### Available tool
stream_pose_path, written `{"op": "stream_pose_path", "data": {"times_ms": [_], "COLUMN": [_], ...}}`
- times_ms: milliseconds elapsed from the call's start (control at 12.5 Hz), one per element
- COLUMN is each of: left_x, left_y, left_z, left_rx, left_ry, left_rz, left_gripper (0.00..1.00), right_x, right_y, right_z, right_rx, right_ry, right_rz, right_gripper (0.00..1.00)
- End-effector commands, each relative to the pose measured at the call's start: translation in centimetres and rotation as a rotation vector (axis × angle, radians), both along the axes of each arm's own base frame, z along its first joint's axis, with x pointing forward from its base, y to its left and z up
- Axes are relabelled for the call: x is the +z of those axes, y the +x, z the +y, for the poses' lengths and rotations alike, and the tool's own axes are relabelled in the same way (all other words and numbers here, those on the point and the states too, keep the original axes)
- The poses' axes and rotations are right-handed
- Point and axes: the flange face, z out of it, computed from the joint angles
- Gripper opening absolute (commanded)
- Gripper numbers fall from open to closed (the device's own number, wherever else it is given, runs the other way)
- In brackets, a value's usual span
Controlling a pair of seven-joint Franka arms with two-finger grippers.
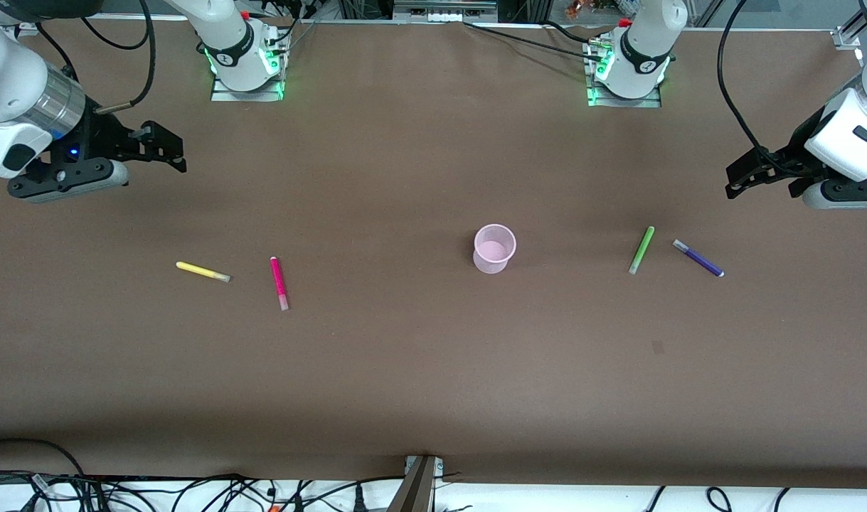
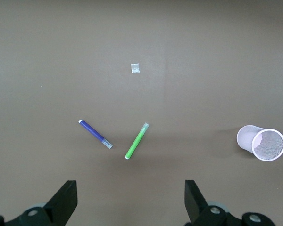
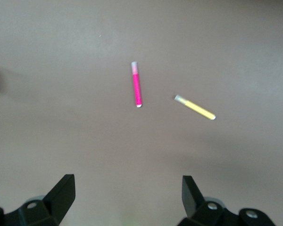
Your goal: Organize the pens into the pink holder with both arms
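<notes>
The pink holder [image 1: 494,248] stands upright and empty mid-table. The yellow pen [image 1: 203,272] and the magenta pen [image 1: 279,282] lie flat toward the right arm's end. The green pen [image 1: 641,249] and the purple pen [image 1: 698,257] lie flat toward the left arm's end. My right gripper [image 1: 171,153] is open and empty, up over bare table. Its wrist view shows the magenta pen [image 3: 137,84], the yellow pen [image 3: 195,107] and its open gripper [image 3: 127,200]. My left gripper [image 1: 737,182] is open and empty. Its wrist view shows the purple pen [image 2: 95,133], the green pen [image 2: 137,141], the holder [image 2: 260,142] and its open gripper [image 2: 131,202].
A small pale scrap [image 2: 136,68] lies on the brown table, nearer to the front camera than the green pen; it shows as a faint mark [image 1: 657,347]. The arm bases [image 1: 245,64] [image 1: 629,67] stand along the table's edge. Cables and a bracket [image 1: 420,476] line the near edge.
</notes>
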Motion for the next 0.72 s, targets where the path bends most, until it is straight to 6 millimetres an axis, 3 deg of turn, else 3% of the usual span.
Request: {"op": "stream_pose_path", "data": {"times_ms": [0,240,640], "left_x": [0.7,0.7,0.0], "left_y": [0.1,0.1,0.1], "left_z": [0.2,0.2,0.3], "left_rx": [-0.002,-0.001,0.002], "left_ry": [0.018,0.02,0.024], "left_rz": [0.003,0.003,0.027], "left_gripper": [1.0,1.0,1.0], "right_x": [-0.2,-0.5,-0.4], "right_y": [0.2,0.6,2.0], "right_z": [-0.6,-1.6,-1.2], "right_rx": [0.005,-0.006,-0.009], "right_ry": [-0.017,-0.043,-0.055], "right_rz": [-0.021,-0.023,-0.093], "right_gripper": [1.0,1.0,1.0]}}
